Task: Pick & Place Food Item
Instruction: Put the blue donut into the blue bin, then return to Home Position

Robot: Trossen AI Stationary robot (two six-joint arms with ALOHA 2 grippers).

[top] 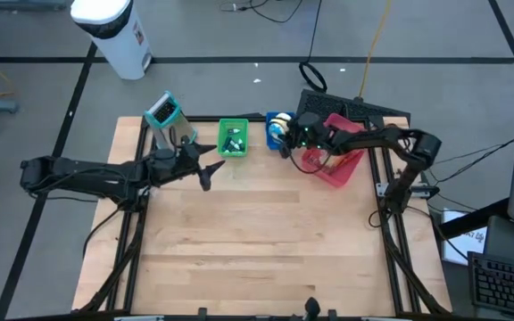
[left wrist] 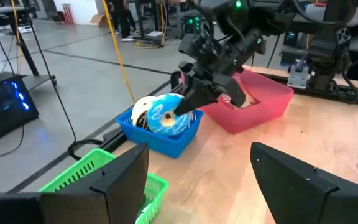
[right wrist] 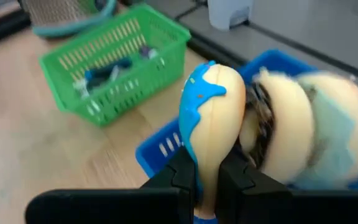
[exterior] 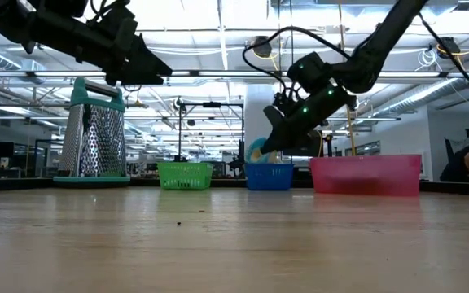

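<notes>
Toy donut [right wrist: 211, 118], cream with blue icing, edge-on, pinched between the shut fingers of the right tool [right wrist: 207, 177]; donut held over the near rim of the blue basket [right wrist: 160, 149], other round food pieces [right wrist: 316, 124] just beyond the tool inside that basket; green basket [right wrist: 114, 62] further out past the tool, pink bin [top: 335, 160] behind it; placing looks near done, release not yet made; left tool [top: 205, 176] partly open, empty, hanging above the table [top: 257, 250] beside the grater [top: 166, 118]; no readable labels or writing anywhere.
</notes>
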